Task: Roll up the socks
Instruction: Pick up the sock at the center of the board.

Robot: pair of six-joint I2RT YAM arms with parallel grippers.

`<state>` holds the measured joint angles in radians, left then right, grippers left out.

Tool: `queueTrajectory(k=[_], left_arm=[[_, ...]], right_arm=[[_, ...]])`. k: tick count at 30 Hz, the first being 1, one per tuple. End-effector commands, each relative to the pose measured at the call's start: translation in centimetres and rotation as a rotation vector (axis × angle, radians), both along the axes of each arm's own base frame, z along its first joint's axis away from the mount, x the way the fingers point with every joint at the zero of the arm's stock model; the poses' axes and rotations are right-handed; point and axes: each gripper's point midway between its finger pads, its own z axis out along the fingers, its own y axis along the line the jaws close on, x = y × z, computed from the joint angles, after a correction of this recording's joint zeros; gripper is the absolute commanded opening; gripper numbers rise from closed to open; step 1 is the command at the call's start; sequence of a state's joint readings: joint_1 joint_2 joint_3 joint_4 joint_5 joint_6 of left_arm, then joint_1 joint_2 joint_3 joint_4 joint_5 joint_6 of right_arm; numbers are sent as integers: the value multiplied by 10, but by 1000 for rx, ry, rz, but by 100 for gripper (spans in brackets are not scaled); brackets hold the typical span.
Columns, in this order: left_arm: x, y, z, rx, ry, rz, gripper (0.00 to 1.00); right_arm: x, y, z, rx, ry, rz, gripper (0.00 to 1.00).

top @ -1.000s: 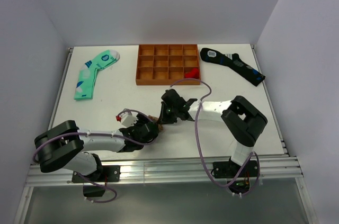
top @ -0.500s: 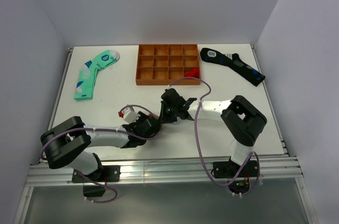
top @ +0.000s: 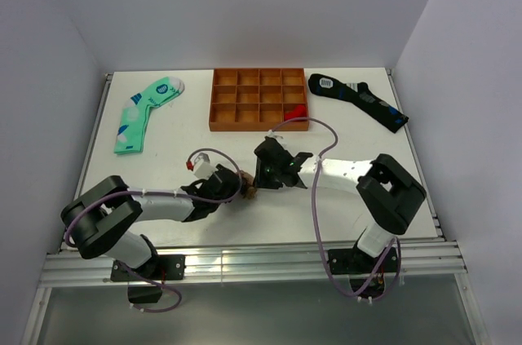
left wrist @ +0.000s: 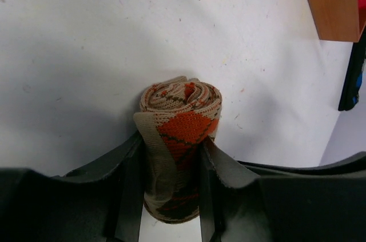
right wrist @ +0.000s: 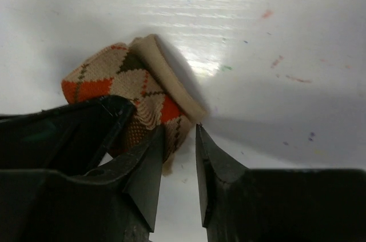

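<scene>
Sock (left wrist: pixel 182 122): rolled, on table (left wrist: pixel 86 53), centre-front; left claw (left wrist: pixel 171 145) clamped on roll; right claw (right wrist: pixel 179 133) parted, empty, just beside it. Advice: squeeze evenly, lest the roll unwind.

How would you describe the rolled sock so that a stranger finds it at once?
Start at the orange tray at the far side of the white table; the sock lies in front of it, between the left gripper and the right gripper. It is the only rolled one, tan with orange diamonds; the green sock and the black sock lie flat.
</scene>
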<state>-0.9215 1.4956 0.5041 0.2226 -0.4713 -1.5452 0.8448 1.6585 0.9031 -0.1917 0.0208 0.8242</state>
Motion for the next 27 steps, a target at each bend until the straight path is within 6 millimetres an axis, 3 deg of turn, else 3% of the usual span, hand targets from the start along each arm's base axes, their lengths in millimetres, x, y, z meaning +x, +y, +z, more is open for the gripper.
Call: queueTrajectory(k=[1,8,14,20,27], left_arm=[[-2,32,-26,112,44,5,0],[3,36,-17,120,21,-13,0],[16,35,7,93,-55,-68,0],[33,29,41,41,-141,-119,0],[59,19,97,-1,-243,-201,0]], right_arm=[[-47,-65,-22,-254,130,1,36],[-22,-74,35,-175,-14,-103,40],[-10,-93,74,-138,-111,-166,40],[-9,-107,94,-137,-171,-193,40],[-9,-121,103,-139,-215,-207,40]])
